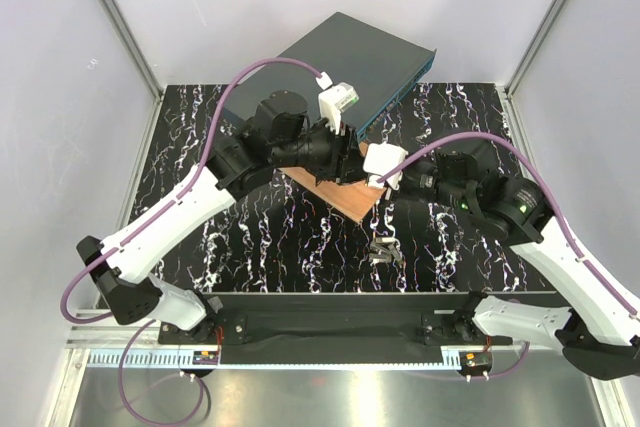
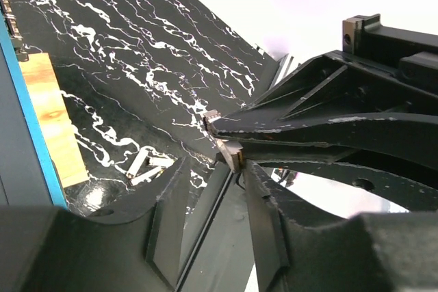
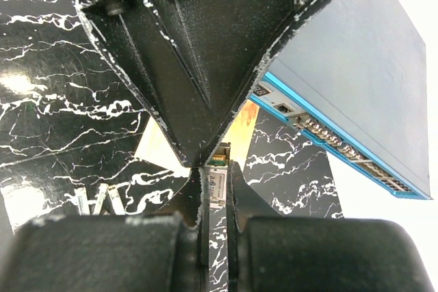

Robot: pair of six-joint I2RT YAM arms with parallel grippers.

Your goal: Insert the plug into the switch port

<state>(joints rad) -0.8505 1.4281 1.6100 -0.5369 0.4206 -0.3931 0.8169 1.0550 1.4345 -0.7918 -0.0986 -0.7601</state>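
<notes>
The switch is a dark grey-teal box at the back, its teal front face with its row of ports facing front right. It shows in the right wrist view and at the left edge of the left wrist view. My right gripper is shut on a small silver plug, held above the wooden board, short of the ports. My left gripper is open, its fingertips on either side of that plug. The two grippers meet in the top view, left and right.
A thin brown wooden board lies in front of the switch, under both grippers. Some loose plugs lie on the black marbled table nearer the arms and show in the left wrist view. White walls close in the table.
</notes>
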